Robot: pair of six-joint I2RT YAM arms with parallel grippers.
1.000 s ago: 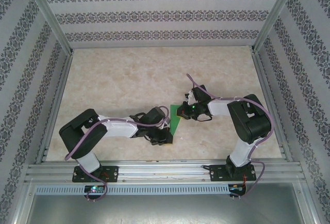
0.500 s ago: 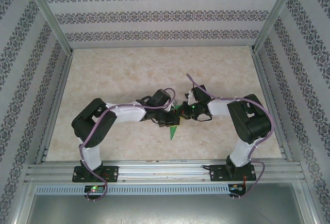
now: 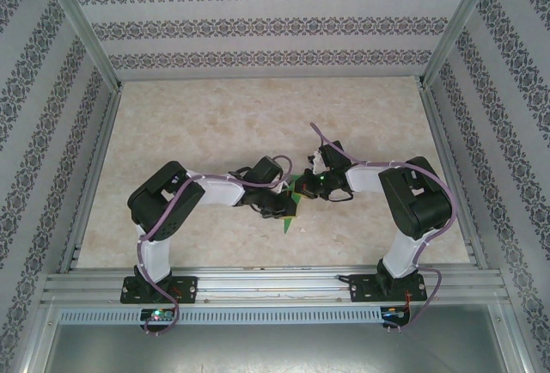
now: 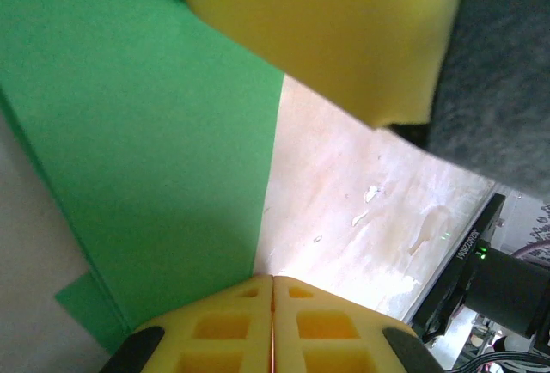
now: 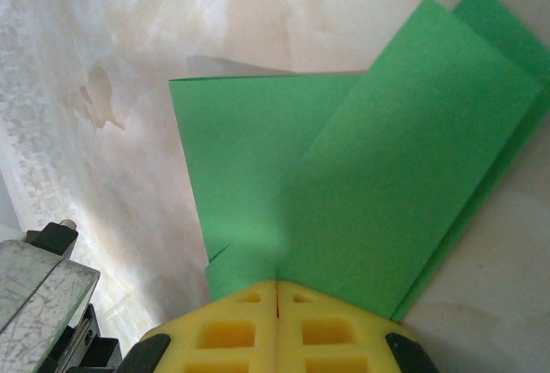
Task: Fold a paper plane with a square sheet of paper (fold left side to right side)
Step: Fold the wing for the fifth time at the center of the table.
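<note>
The square sheet of paper (image 3: 290, 221) is bright green and lies folded in overlapping flaps on the marbled table, its narrow tip pointing toward the near edge. No finished paper plane can be made out. My left gripper (image 3: 282, 207) is shut, its yellow tips (image 4: 272, 285) resting at the right edge of the green paper (image 4: 155, 149). My right gripper (image 3: 302, 186) is shut too, its tips (image 5: 277, 289) pressed down on the layered paper (image 5: 387, 167). One of the right gripper's yellow fingers (image 4: 326, 29) sits close above the left one. Both grippers hide the middle of the paper from above.
Patterned walls and aluminium posts (image 3: 86, 38) enclose the table on three sides. A metal rail (image 3: 275, 283) carrying both arm bases runs along the near edge. The two arms meet near the table's centre, elbows out to left and right.
My left gripper has moved from the paper's near tip up toward the right gripper, and the green shape seen from above has become narrower. The right arm has stayed put.
</note>
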